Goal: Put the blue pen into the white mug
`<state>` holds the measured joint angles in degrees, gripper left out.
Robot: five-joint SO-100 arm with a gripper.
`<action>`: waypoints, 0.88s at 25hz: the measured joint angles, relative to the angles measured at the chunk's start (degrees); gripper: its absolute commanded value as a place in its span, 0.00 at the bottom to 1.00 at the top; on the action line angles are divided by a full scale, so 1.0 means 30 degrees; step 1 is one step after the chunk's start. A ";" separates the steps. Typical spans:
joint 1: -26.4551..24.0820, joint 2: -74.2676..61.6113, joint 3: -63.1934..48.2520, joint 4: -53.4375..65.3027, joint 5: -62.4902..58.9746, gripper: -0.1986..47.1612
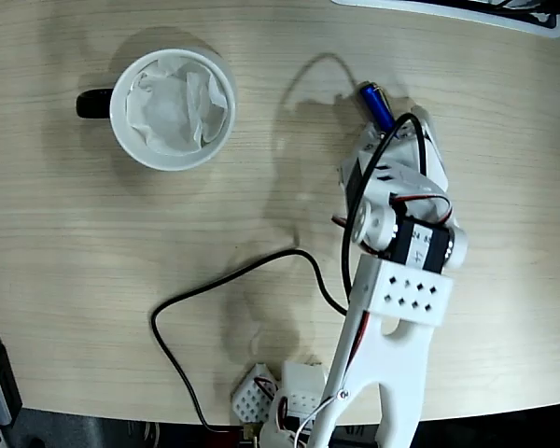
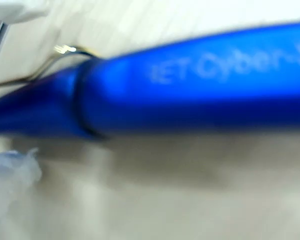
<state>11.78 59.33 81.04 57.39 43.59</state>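
White mug [image 1: 173,109]: upright on bench [image 1: 75,280], paper-lined, black handle pointing left in fixed view. Blue pen [image 1: 376,105]: well right of mug, end protruding from beneath gripper [image 1: 392,140]. Fingers: hidden; opening and hold cannot be told.

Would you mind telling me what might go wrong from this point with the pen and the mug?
The hand hides most of the blue pen, so its hold is unclear; it may slip. The white mug is stuffed with crumpled paper, so the pen might rest on top or tip out. The black cable may snag.
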 measured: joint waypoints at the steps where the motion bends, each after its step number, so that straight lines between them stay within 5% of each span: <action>1: 0.0000 0.0029 0.0000 -0.0029 -0.0029 0.36; 8: 0.0000 -0.0410 -0.0059 -0.0029 0.0000 0.21; 12: 0.0176 -0.0469 -0.0264 -0.0234 -0.0029 0.02; 22: 0.0234 -0.0469 -0.0264 -0.0352 0.0029 0.01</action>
<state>12.48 57.92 80.24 56.34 43.68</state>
